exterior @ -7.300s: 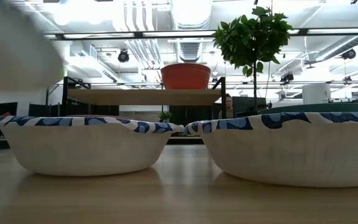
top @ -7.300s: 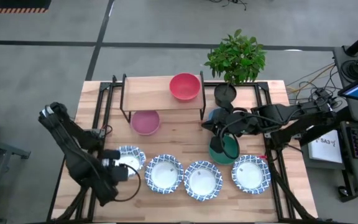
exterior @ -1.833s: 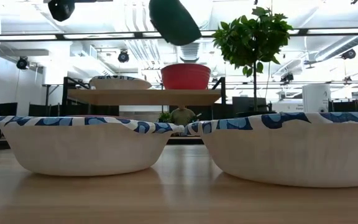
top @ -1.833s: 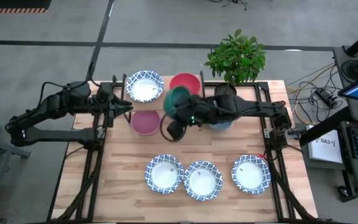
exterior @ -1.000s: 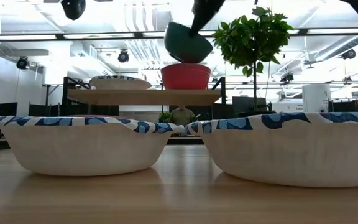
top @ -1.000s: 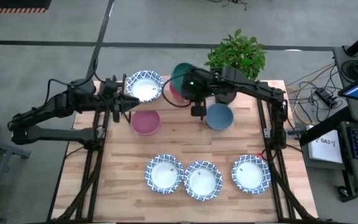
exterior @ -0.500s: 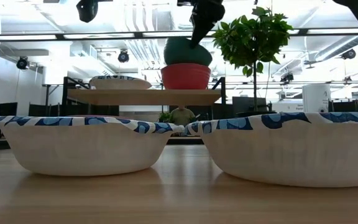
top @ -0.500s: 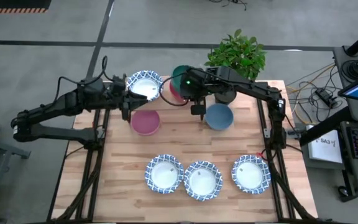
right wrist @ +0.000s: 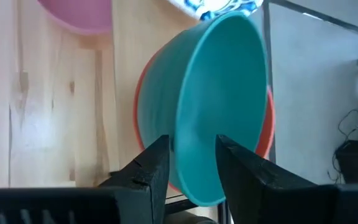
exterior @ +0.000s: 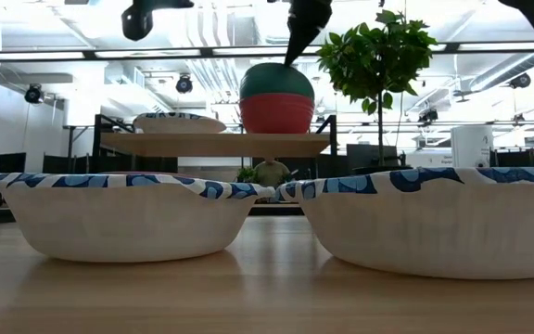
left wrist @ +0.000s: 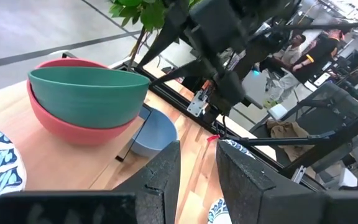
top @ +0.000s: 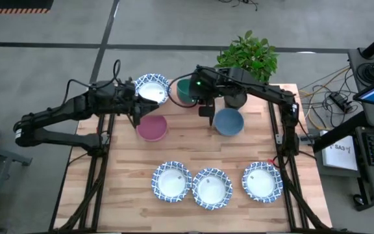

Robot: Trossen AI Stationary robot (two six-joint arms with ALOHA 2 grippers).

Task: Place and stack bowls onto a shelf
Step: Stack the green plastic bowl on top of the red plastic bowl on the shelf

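Note:
A green bowl (top: 186, 91) sits tilted, nested by its base in a red bowl (exterior: 276, 116) on the shelf (top: 174, 108). Beside them on the shelf stands a white bowl with a blue rim (top: 153, 89). My right gripper (right wrist: 192, 155) is open at the green bowl's right rim, one finger inside it and one outside. My left gripper (top: 137, 112) hangs open and holding nothing over the shelf's front left edge, just above a pink bowl (top: 151, 128) on the table. My right gripper straddles the green bowl's rim (right wrist: 182, 146) on the side toward the table's right, slanting down from above. The gap between the fingers is wider than the bowl's wall. Whether a finger touches the wall I cannot tell.
A blue bowl (top: 228, 121) lies on the table right of the shelf, in front of a dark pot with a green plant (top: 247, 62). Three white blue-rimmed bowls (top: 211, 187) stand in a row near the table's front edge.
My right gripper has gone down with the green bowl. The bowl hung tilted above the red bowl, then came to rest in it and still sits tilted. My left gripper has carried a white bowl from the table's front left up onto the shelf.

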